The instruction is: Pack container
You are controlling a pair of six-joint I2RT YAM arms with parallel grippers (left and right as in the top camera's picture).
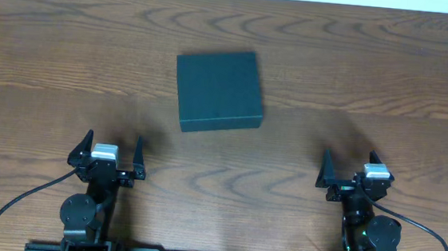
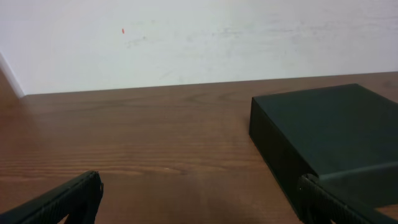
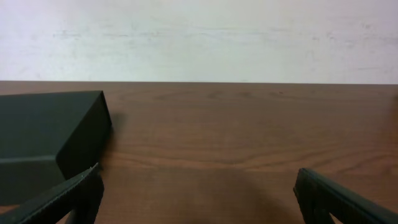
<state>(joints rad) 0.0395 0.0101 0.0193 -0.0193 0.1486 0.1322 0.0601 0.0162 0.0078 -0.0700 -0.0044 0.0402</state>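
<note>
Table (image 1: 356, 72): brown wood with bold wavy grain and a slight sheen. It lies under the box, and the overhead view cuts it off at both sides.
Wall (image 2: 217, 37): pale, flat and faintly smudged, beyond the box's far side. The wrist views show it broadly; overhead gives only a thin white strip.
Box (image 1: 219, 89): dark teal-black, matte and squarish with crisp edges. It lies flat, closed and slightly askew. Overhead shows the whole top and one near side. The left wrist view cuts off its right side, the right wrist view its left side. A lid seam is hard to make out.
Left gripper (image 1: 115, 138): black, with tapered fingers spread wide and nothing between them. It sits near-left of the box, apart from it. Its own camera shows only the fingertips (image 2: 62, 200), and one of them overlaps the box's corner in the picture.
Right gripper (image 1: 350, 155): of the same build, also wide and empty. It sits near-right of the box and farther off. Only the fingertips (image 3: 339, 198) show in its own view.
Cables (image 1: 18, 201): thin, black and curved, nearer than the box, in the overhead view only.
Speck (image 2: 122, 30): tiny and red, on the wall, in the left wrist view only.
</note>
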